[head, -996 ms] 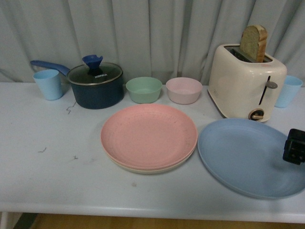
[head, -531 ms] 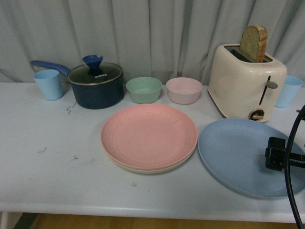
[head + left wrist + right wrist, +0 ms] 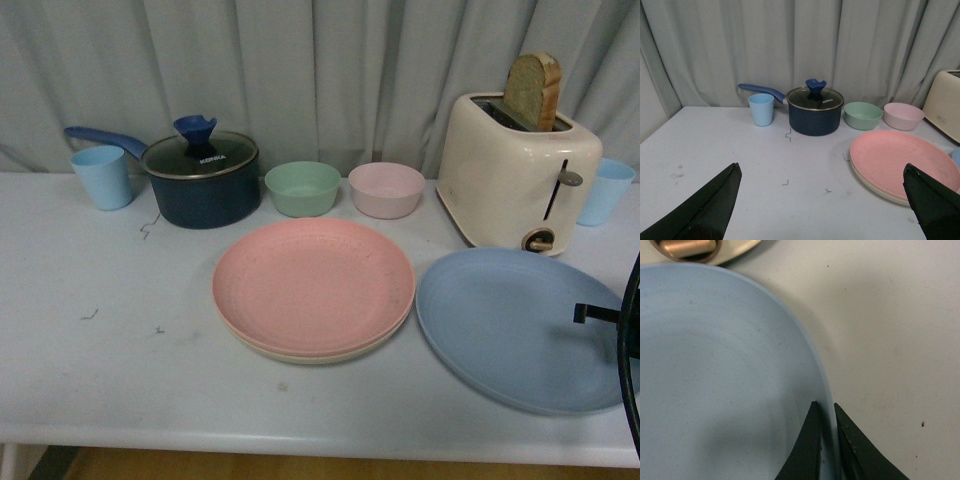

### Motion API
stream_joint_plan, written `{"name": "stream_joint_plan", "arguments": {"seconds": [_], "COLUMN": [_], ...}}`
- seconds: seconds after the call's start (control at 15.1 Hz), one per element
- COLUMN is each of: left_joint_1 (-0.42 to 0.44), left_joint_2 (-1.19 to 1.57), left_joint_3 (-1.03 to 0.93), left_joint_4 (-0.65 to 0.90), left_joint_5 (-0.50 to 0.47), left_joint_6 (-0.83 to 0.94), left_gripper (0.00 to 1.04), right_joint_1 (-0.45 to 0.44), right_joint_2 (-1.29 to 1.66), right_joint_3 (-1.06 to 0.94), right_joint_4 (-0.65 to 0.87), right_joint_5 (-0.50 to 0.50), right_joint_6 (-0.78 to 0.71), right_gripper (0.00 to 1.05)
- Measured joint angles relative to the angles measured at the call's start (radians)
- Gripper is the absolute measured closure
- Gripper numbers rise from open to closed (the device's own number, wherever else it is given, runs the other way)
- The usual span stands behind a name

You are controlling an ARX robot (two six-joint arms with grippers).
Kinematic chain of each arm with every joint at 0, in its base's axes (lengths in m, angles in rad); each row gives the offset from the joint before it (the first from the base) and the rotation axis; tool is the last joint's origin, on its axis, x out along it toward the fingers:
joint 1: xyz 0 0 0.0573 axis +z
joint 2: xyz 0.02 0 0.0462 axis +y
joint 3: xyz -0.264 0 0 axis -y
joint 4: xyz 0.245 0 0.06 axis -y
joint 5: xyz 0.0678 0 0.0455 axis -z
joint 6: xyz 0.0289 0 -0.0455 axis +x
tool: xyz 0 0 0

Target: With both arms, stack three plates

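Pale tabletop (image 3: 110, 385), beige plate (image 3: 310, 357) nearly hidden under pink plate (image 3: 312, 285)

Dim, even, bluish light; soft shadow on the light blue plate (image 3: 500, 320); all 3 views grainy.

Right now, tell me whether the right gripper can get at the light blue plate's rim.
Probably yes: the right gripper straddles the rim of the light blue plate, one finger inside, one outside, nothing blocking it. Whether it pinches yet is unclear.
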Motion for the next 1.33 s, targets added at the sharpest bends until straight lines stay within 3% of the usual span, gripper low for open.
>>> {"name": "stream_joint_plan", "arguments": {"seconds": [0.07, 0.27, 0.46, 0.6, 0.73, 0.93, 1.13, 1.33], "left_joint_1": [0.0, -0.005, -0.002, -0.002, -0.002, -0.002, -0.002, -0.002], "left_joint_2": [0.0, 0.0, 0.0, 0.0, 0.0, 0.0, 0.0, 0.0], "left_joint_3": [0.0, 0.0, 0.0, 0.0, 0.0, 0.0, 0.0, 0.0], "left_joint_4": [0.0, -0.002, 0.0, 0.0, 0.0, 0.0, 0.0, 0.0], "left_joint_5": [0.0, 0.001, 0.0, 0.0, 0.0, 0.0, 0.0, 0.0], "left_joint_6": [0.0, 0.0, 0.0, 0.0, 0.0, 0.0, 0.0, 0.0], "left_gripper": [0.07, 0.07, 0.07, 0.07, 0.07, 0.07, 0.07, 0.07], "right_joint_1": [-0.008, -0.045, -0.13, -0.067, 0.085, 0.277, 0.378, 0.401], "right_joint_2": [-0.027, -0.15, -0.42, -0.581, -0.55, -0.307, -0.201, -0.125], "right_joint_3": [-0.027, -0.178, -0.403, -0.468, -0.429, -0.278, -0.124, -0.013], "right_joint_4": [0.023, 0.186, 0.263, 0.284, 0.365, 0.266, 0.171, 0.033], "right_joint_5": [-0.032, -0.109, -0.288, -0.346, -0.225, 0.0, 0.07, 0.112], "right_joint_6": [0.009, -0.013, -0.018, 0.051, 0.107, 0.22, 0.373, 0.501], "right_gripper": [1.01, 1.02, 1.02, 1.02, 1.02, 1.02, 1.02, 1.02]}}
